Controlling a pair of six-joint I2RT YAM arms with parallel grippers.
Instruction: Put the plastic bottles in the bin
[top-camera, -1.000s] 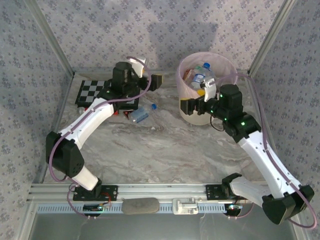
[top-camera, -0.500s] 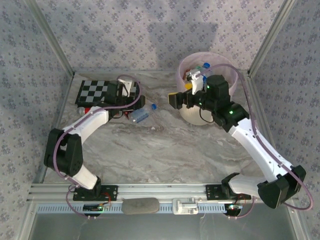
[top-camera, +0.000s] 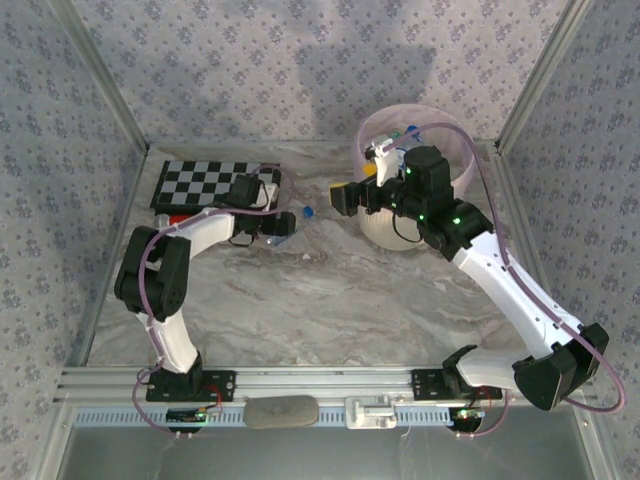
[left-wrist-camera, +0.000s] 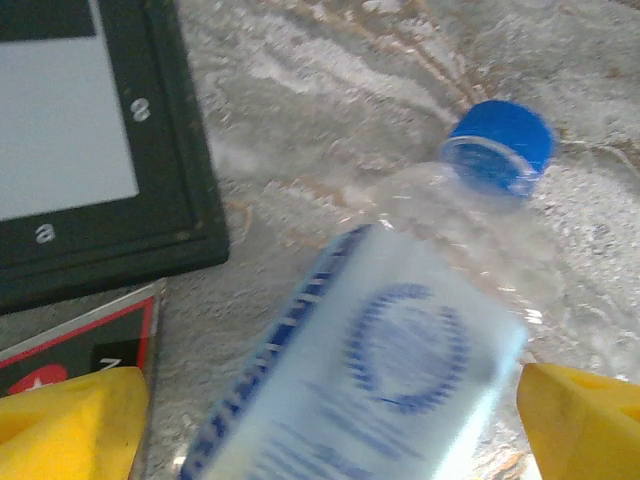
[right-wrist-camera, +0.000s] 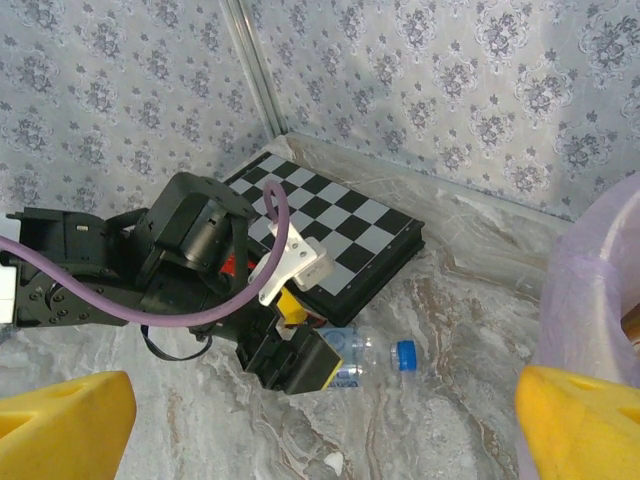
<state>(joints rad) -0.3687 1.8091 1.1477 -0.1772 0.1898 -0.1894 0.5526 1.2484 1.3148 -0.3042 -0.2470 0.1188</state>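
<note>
Left claw (top-camera: 281, 226) spread wide astride the bottle (left-wrist-camera: 400, 350), no grip seen; right claw (top-camera: 345, 198) fully open, empty, just left of the bin (top-camera: 383, 228).
Bottle lies on its side on the marbled table (top-camera: 330, 300), blue cap (left-wrist-camera: 500, 145) toward the bin. Chessboard (top-camera: 200, 182) and a red-edged card (left-wrist-camera: 70, 340) crowd my left finger. Floral wallpaper (top-camera: 300, 60) surrounds.

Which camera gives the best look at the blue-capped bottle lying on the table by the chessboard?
Left wrist: the bottle sits close up, label and blue cap plain. Top external shows it small, mostly hidden by the left tool. Right wrist shows it small too, its base behind that tool.
</note>
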